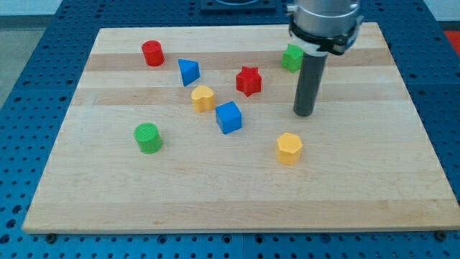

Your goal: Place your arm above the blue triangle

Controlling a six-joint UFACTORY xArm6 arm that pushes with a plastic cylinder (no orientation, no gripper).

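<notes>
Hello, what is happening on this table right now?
A robot arm with a dark rod stands over a wooden board of small blocks. My tip rests toward the view's right, touching no block, below the green block. The blue triangle it should go to lies further to the view's left, past the red star.

My tip [304,114] is standing right of centre; the red star [249,80] is blocking the direct line leftward to the blue triangle [188,72]; board's top edge is lying open.
</notes>
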